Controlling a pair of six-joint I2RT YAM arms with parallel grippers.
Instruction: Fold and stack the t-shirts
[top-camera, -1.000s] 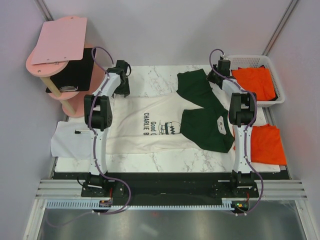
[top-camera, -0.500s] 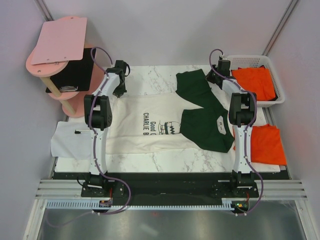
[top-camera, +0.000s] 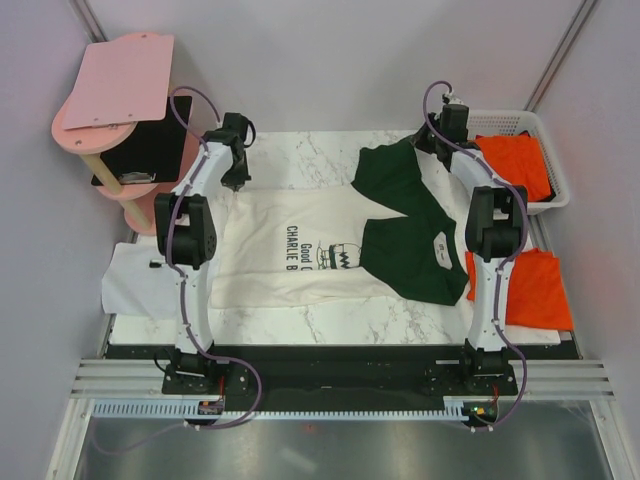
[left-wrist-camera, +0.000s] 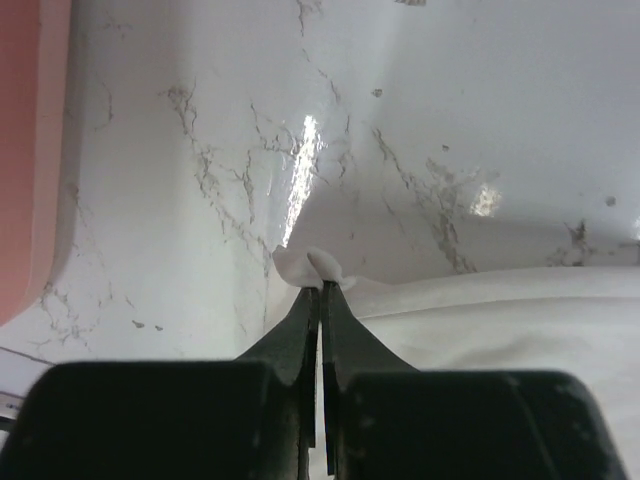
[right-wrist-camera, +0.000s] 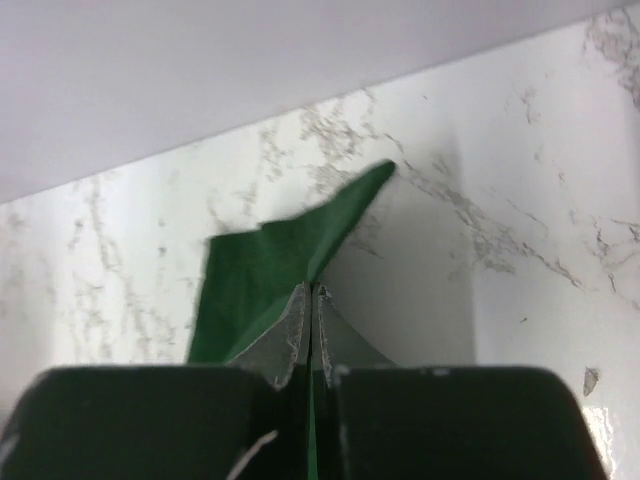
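The cream-white t-shirt (top-camera: 290, 215) with the Charlie Brown print lies spread across the marble table. Its dark green sleeves (top-camera: 395, 180) are folded in on the right. My left gripper (top-camera: 237, 184) is shut on the shirt's far left corner; the left wrist view shows a small nub of cream cloth (left-wrist-camera: 312, 264) pinched at the left gripper's (left-wrist-camera: 322, 287) tips. My right gripper (top-camera: 424, 146) is shut on the far green sleeve's tip, and the green cloth (right-wrist-camera: 270, 270) rises off the table from the right gripper (right-wrist-camera: 312, 290). One orange t-shirt (top-camera: 512, 165) lies in the basket, another (top-camera: 535, 288) on the table's right edge.
The white plastic basket (top-camera: 500, 118) stands at the back right corner. A pink stand (top-camera: 120, 90) with a black board sits off the table's back left. White sheets (top-camera: 145, 280) lie at the left under the shirt's near side. Grey walls close in on the far side.
My left gripper has shut on the cream shirt's corner and lifted it slightly. My right gripper has pulled the green sleeve tip farther back and up.
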